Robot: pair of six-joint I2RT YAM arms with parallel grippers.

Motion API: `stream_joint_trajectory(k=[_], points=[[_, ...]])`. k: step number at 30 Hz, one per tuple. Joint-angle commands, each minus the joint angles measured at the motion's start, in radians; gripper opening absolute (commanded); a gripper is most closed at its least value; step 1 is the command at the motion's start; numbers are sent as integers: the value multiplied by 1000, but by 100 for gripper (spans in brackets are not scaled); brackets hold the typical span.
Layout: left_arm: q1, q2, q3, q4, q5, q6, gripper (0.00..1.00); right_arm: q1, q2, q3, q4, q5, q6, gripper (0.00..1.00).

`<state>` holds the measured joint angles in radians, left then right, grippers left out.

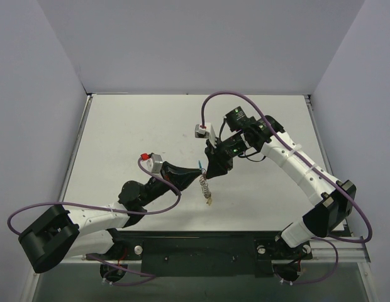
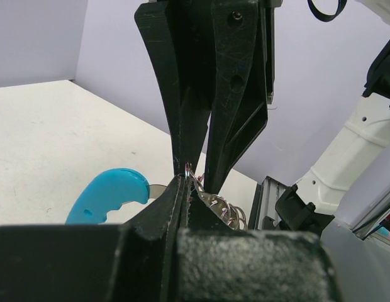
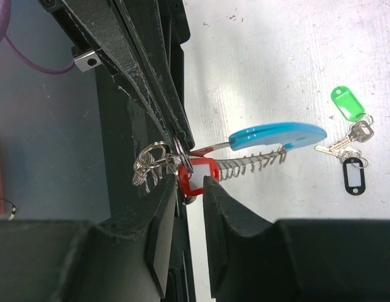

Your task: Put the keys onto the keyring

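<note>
The right hand (image 3: 190, 185) had its parted fingers around the red key (image 3: 198, 168) right beside the keyring (image 3: 245, 165), which the left hand (image 2: 183, 189), pressed together, gripped from the opposite side.

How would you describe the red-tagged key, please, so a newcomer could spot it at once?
At the middle of the white table, the left gripper holds the keyring with its blue tag. The red-tagged key sits there, between the fingertips of the right gripper. Its neighbours, tagged green and black, lie on the table.
</note>
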<state>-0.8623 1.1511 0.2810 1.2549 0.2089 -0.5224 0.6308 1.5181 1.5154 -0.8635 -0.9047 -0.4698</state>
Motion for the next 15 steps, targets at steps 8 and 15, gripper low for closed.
stream_joint_trajectory(k=[8, 15], points=[[6, -17, 3, 293, -22, -41, 0, 9, -21, 17, -2, 9, -19, 0], [37, -33, 0, 305, -5, -74, 0, 23, -32, -9, -60, 9, -98, 0]])
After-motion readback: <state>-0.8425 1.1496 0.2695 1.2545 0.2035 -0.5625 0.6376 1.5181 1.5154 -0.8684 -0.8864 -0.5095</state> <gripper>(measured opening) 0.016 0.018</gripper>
